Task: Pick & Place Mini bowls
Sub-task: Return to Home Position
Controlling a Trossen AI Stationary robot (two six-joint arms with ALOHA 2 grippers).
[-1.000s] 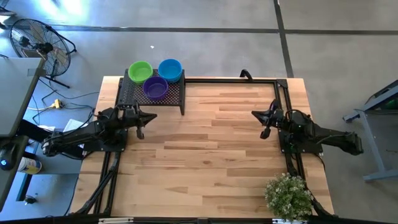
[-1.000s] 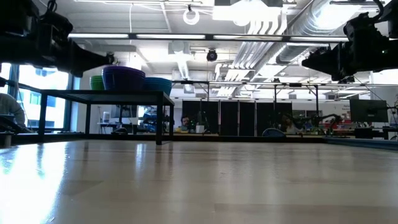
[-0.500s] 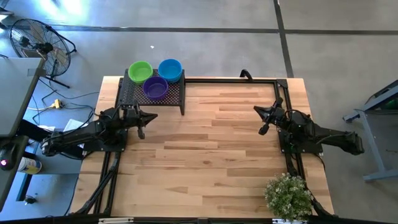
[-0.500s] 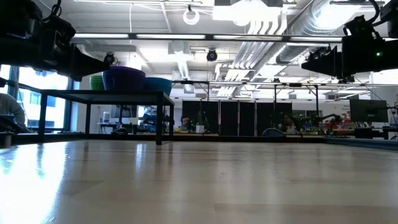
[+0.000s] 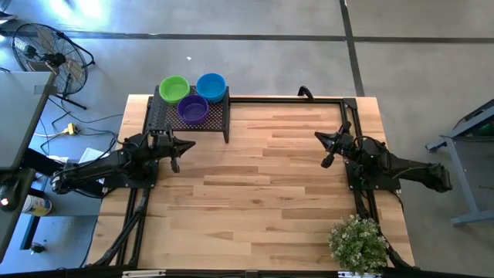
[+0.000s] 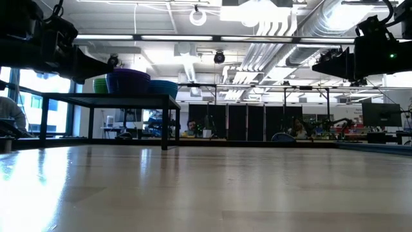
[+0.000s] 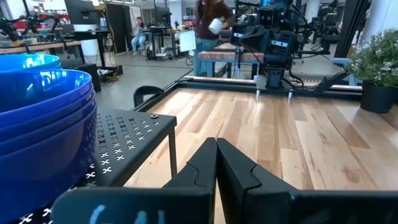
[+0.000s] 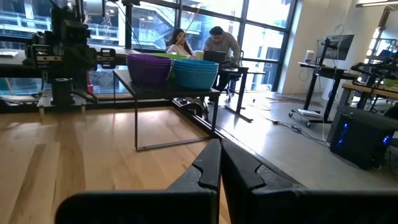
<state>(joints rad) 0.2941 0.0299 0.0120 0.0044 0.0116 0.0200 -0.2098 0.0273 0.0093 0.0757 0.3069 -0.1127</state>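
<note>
Three stacks of mini bowls stand on a black mesh rack [image 5: 166, 117] at the table's far left: green [image 5: 174, 87], blue [image 5: 211, 86] and purple [image 5: 192, 110]. The low view shows the purple stack [image 6: 127, 82] on the rack top with green and blue behind it. My left gripper [image 5: 180, 146] hovers shut just near of the rack. Its wrist view shows its shut fingers [image 7: 216, 151] beside the closest stack [image 7: 43, 124]. My right gripper [image 5: 325, 149] hovers shut over the table's right side. It points left toward the rack [image 8: 174, 89], far from the bowls.
A potted plant [image 5: 357, 241] stands at the table's near right corner. A black metal frame [image 5: 285, 99] runs along the far edge and both sides. Bare wood lies between the two arms. A fan [image 5: 46, 54] stands on the floor, and people sit beyond the rack [image 8: 214, 40].
My right gripper has shifted slightly toward the far edge and then held still. The bowls and my left gripper have stayed where they were.
</note>
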